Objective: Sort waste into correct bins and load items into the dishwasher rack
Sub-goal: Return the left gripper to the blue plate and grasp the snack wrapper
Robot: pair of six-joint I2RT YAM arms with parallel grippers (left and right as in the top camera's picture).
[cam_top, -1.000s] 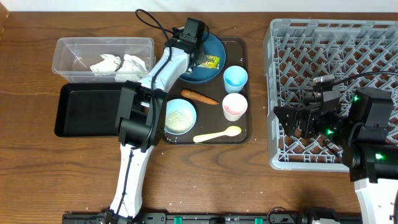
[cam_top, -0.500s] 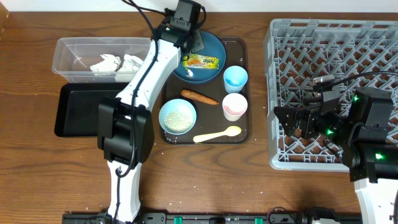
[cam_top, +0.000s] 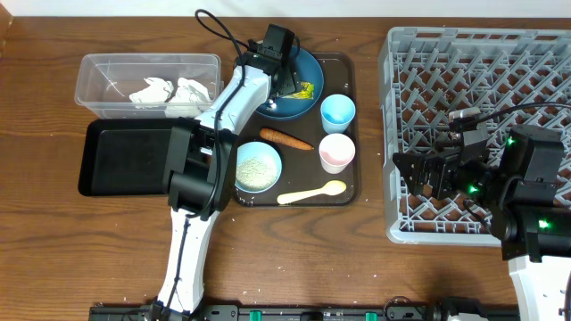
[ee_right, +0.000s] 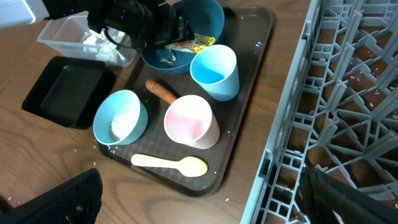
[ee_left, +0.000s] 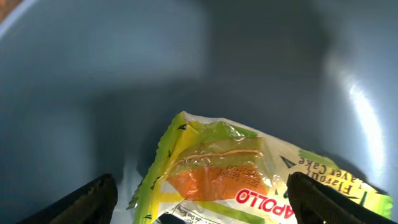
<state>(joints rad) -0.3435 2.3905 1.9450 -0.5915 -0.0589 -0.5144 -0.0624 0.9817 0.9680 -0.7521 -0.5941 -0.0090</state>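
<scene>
Your left pincer (ee_left: 205,208) hangs low over the dark blue plate (cam_top: 312,64) at the back of the brown tray (cam_top: 299,165). Its jaws are spread wide with nothing in their grip. The snack wrapper (ee_left: 239,177) lies flat on the plate, just below and between the two fingertips (ee_left: 93,199). In the wrist view its long axis slants from upper left to lower right, closer to the line between the fingers than across it. Closing here would probably bunch it lengthwise, so judge whether you want a turn of the wrist first. The wrapper's lower edge is cut off by the frame, its right end runs behind the right fingertip, and you cannot tell whether the tips touch the plate. From overhead the wrist hides all but a yellow corner. The right pincer (cam_top: 415,174) is wide open and empty, well away over the rack (cam_top: 393,134), so the left arm is plainly nearer. The clear tub (cam_top: 98,67) sits to the plate's left.
</scene>
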